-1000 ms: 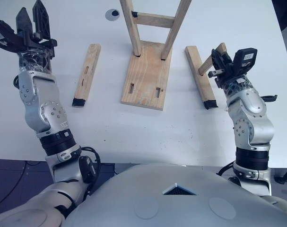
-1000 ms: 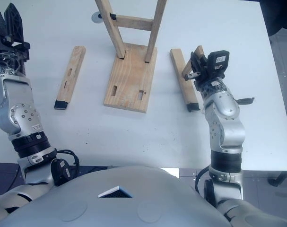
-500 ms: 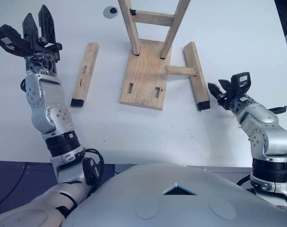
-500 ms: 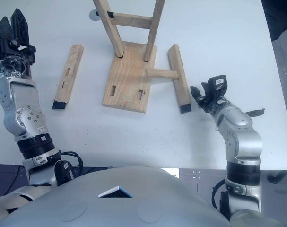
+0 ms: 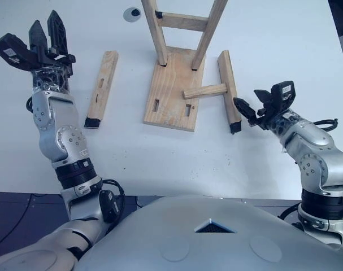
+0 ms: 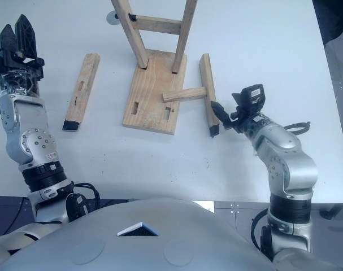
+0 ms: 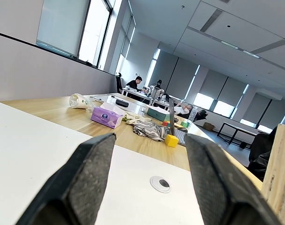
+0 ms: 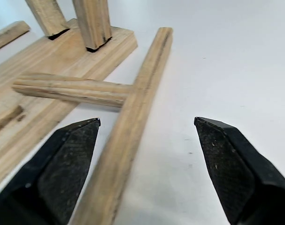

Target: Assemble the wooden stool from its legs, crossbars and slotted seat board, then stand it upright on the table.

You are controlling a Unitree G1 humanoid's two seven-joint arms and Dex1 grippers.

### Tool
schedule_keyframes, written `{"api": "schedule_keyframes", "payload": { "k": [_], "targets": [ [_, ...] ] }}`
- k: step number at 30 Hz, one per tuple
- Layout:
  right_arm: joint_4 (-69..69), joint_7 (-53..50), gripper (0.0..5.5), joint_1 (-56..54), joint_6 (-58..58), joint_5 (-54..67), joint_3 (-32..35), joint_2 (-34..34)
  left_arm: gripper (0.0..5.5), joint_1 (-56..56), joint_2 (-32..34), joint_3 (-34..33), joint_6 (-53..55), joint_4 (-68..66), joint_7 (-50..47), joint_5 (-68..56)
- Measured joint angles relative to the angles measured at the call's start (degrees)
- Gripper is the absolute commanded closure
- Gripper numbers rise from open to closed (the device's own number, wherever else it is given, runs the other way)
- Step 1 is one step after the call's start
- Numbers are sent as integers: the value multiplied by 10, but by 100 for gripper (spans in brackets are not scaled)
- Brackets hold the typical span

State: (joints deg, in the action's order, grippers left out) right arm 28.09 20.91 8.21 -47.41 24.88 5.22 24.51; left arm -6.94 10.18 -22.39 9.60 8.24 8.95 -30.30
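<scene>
The seat board is pale wood with dark slots, on a white table. The loose leg left of the seat board and the crossbar leg right of it are the same pale wood, black-tipped

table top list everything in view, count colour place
slotted wooden seat board: 1, pale, table centre
upright wooden legs joined by a crossbar: 2, pale, standing at the board's far end
loose black-tipped wooden leg: 1, pale, left of the board
wooden leg with a side crossbar: 1, pale, right of the board, crossbar over the board's edge
round grommet: 1, grey, far table
table: 1, white
left gripper: 1, black, open, raised far left
right gripper: 1, black, open, by the right leg's black tip
</scene>
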Motion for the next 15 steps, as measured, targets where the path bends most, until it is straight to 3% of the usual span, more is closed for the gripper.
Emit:
{"api": "schedule_keyframes", "payload": {
  "k": [3,9,15],
  "targets": [
    [5,0,181,9,-19,2,-17,0,284,0,0,0,0,-1,0,0],
    [5,-11,285,24,-51,-7,-60,7,284,-1,1,0,0,-3,0,0],
    [-12,-49,389,18,-55,-17,-44,-17,284,-2,2,1,0,-5,0,0]
  ]
}}
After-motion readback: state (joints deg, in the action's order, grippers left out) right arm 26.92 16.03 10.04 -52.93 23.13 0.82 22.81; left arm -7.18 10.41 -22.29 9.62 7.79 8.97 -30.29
